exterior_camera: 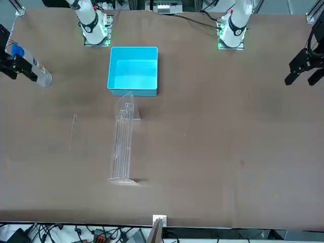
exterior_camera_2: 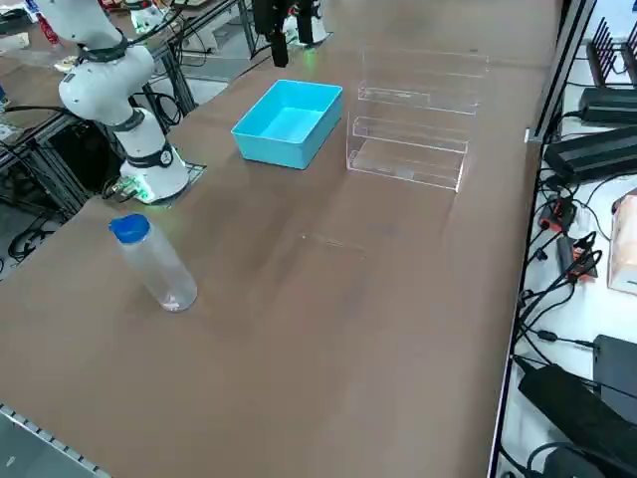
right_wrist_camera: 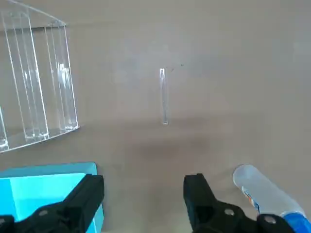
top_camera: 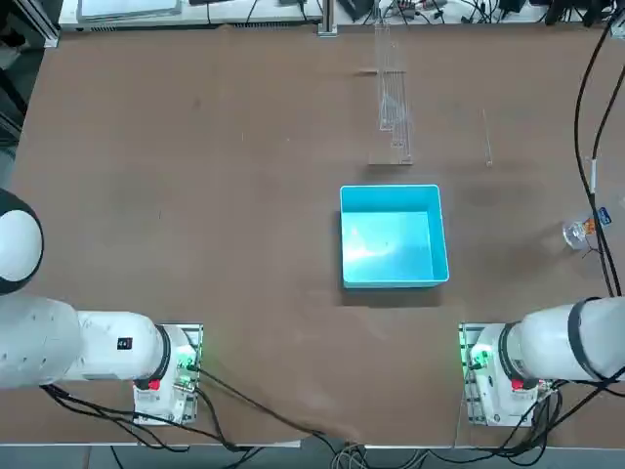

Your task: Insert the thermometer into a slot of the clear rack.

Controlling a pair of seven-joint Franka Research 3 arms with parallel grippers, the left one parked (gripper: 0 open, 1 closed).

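A thin, pale glass thermometer (right_wrist_camera: 164, 96) lies flat on the brown bench (top_camera: 195, 195), untouched, on the robot's right of the bright blue square box (top_camera: 393, 234) and farther from the arm bases than the box is. The long, tall clear acrylic rack (top_camera: 393, 93) stands just beyond the blue box, its near end close to the box's far wall and its length running away from the box; the thermometer rests apart from the rack, roughly parallel to it. The right gripper (right_wrist_camera: 144, 187) hangs above the bench well to the robot's right of the blue box, its black jaws spread wide and holding nothing, the thermometer lying well ahead of the fingertips (right_wrist_camera: 194, 183). A small clear bottle with a blue cap (exterior_camera_2: 151, 261) lies tilted on the bench farther to the robot's right of the box, close beside the gripper in the wrist view.
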